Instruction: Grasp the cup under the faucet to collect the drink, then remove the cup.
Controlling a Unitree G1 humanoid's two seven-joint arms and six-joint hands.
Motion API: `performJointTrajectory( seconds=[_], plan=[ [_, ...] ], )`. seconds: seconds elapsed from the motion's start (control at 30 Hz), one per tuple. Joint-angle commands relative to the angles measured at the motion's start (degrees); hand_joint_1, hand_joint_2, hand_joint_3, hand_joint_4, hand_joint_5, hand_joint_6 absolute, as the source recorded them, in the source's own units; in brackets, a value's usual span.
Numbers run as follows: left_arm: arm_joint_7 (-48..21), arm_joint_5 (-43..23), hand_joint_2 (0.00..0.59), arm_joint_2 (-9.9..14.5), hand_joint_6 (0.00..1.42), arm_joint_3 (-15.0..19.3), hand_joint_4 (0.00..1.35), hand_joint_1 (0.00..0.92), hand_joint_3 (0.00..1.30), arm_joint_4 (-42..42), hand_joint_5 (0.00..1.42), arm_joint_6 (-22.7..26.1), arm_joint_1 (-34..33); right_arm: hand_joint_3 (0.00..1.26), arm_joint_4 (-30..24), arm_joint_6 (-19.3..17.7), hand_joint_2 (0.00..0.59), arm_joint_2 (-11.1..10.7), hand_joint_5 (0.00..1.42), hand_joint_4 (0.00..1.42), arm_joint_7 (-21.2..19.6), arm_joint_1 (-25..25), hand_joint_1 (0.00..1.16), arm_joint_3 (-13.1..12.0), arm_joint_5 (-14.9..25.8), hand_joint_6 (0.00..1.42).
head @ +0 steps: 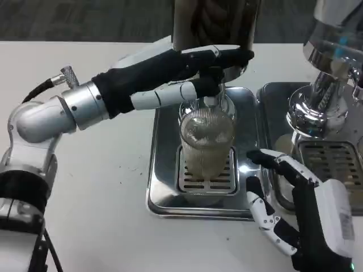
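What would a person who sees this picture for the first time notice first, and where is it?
The eye falls first on the ribbed clear cup in the middle, standing on the grille of a shiny metal drip tray and already holding pale drink. Just above it, the left hand reaches across from the picture's left to the faucet. At lower right, the right hand waits beside the tray with fingers spread, holding nothing.

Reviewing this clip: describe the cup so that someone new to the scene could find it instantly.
Start at the left steel drip tray in the middle of the white table. On its slotted grate, under the dispenser's faucet, stands the cup. It is the one clear ribbed container, part full of pale liquid, amid polished metal.
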Motion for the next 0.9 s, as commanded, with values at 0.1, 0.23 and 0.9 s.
performJointTrajectory(
  seconds=[0.1,0.23,0.9],
  plan=[
    [1.27,4.83,0.135,1.22,0.0,-2.98,0.03,0.0,0.14,1.38,0.05,-2.29,2.45,0.42,-0.53,-0.69,0.443,-0.18,0.4,0.42,0.42,-0.28,0.43,-0.42,1.11,0.38],
    [2.71,5.76,0.134,1.57,0.0,-3.68,0.03,0.0,0.14,1.36,0.04,-3.74,2.52,0.39,-0.56,-0.66,0.443,-0.14,0.38,0.41,0.76,-0.45,0.43,-0.51,1.63,0.37],
    [12.47,12.09,0.135,3.78,0.0,-8.09,0.02,0.0,0.14,1.56,0.04,-10.1,2.4,0.07,-0.95,0.39,0.25,-0.02,0.12,0.1,15.67,-2.3,0.51,-1.71,15.0,0.19]
  ],
)
